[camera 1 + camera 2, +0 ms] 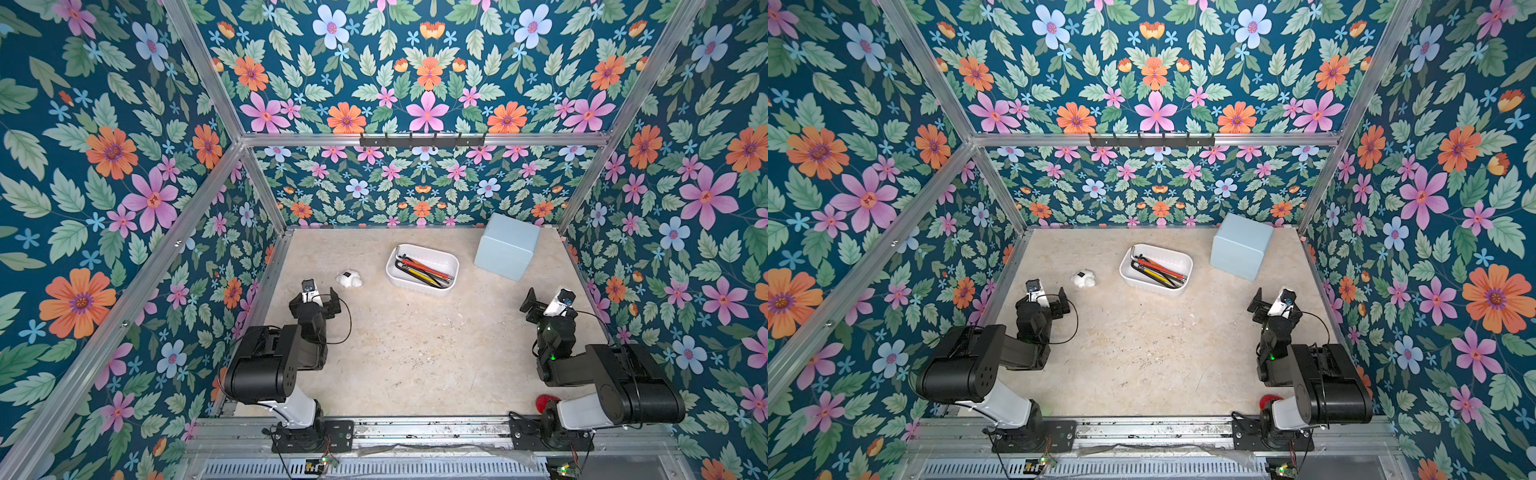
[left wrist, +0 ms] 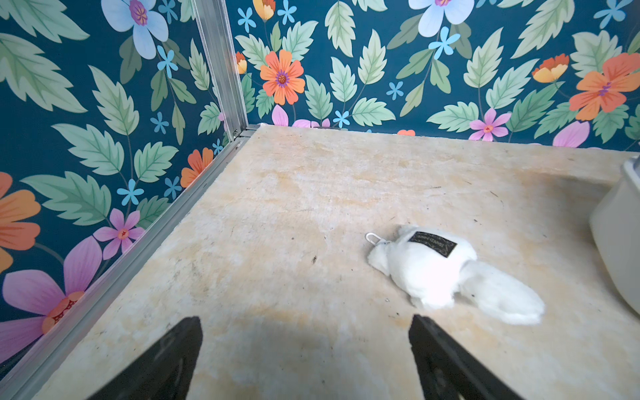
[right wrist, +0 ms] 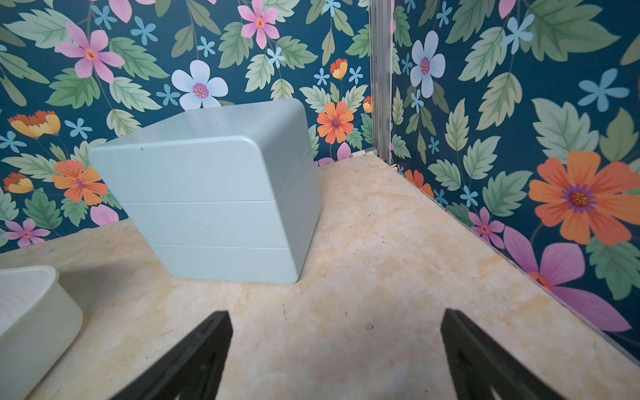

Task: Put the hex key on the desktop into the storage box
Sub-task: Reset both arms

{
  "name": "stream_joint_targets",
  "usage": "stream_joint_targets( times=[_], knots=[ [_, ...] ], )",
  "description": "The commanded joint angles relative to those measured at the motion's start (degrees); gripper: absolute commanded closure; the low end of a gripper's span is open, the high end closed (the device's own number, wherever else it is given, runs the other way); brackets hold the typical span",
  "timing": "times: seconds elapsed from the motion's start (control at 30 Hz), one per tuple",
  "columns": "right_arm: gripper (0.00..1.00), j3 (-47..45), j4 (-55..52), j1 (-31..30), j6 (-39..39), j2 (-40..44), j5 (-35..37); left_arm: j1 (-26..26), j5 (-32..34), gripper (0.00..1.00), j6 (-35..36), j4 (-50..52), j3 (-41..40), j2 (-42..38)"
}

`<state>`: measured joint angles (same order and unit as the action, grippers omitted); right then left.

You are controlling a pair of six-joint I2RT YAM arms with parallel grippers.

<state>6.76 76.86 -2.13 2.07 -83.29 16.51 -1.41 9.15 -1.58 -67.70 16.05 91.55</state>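
Note:
The storage box (image 1: 415, 287) (image 1: 1150, 287), a shallow white tub, stands at the back middle of the beige desktop (image 1: 415, 353). Inside it lie several hex keys (image 1: 422, 271) (image 1: 1156, 271), black, red and yellow. No hex key shows on the bare desktop. My left gripper (image 1: 320, 297) (image 2: 306, 320) hovers open and empty at the left, short of a white plush toy. At the right, my right gripper (image 1: 544, 305) (image 3: 336, 313) is open over bare surface, nothing between its fingers. A corner of the tub shows in the left wrist view (image 2: 620, 242) and the right wrist view (image 3: 31, 322).
A white plush toy (image 1: 349, 279) (image 2: 443, 273) with a black label lies left of the tub. A pale blue cube-shaped box (image 1: 505, 249) (image 3: 214, 201) stands at the back right. Something red (image 1: 544, 402) sits by the right arm's base. Floral walls and aluminium rails close in the desktop.

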Motion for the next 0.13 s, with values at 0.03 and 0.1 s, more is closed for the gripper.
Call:
stream_joint_targets(
  times=[0.03, 0.1],
  knots=[
    [0.01, 0.09, 2.41, 0.01, -0.13, -0.03, -0.34, 0.02, -0.28, 0.01, 0.27, -2.0, 0.21, -0.05],
    [0.01, 0.01, 2.42, -0.02, -0.13, -0.03, -0.34, -0.04, -0.29, 0.0, 0.26, -2.0, 0.22, -0.05]
  ],
)
